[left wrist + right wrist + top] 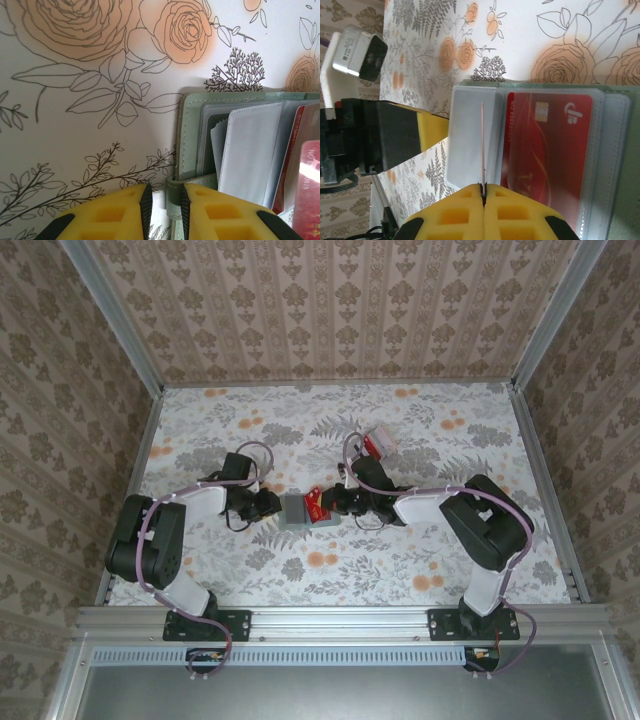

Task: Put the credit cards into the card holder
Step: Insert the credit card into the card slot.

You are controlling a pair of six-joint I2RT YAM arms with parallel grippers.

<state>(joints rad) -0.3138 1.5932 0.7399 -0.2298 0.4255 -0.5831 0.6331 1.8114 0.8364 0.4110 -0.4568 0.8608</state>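
From above, the card holder (295, 510) lies open in the middle of the frame on the flowered table (450, 560), between the two tools. The left gripper (268, 505) meets its left edge. The right gripper (335, 502) reaches it from the right, over a red card (318, 506). I judge that one arm steadies the holder so that the other can push a card in. A small pile of cards (380, 443), red and white, waits in the upper middle, well apart.

In the left wrist view, the left gripper (165, 200) has its yellow, foam-like fingers (125, 215) pinched on the soft grey-green border of the card holder (192, 125), at the bottom of the frame. The border looks like stitched leather. The pockets are of clear shiny plastic, and a white card (250, 150) sits inside.

In the right wrist view, the right gripper (482, 189) is clenched on a thin stiff card (482, 145). It shows from its edge as a fine line, upright over the pockets of the card holder (625, 200). A glossy red card (547, 145) with a chip sits in a sleeve to the right.
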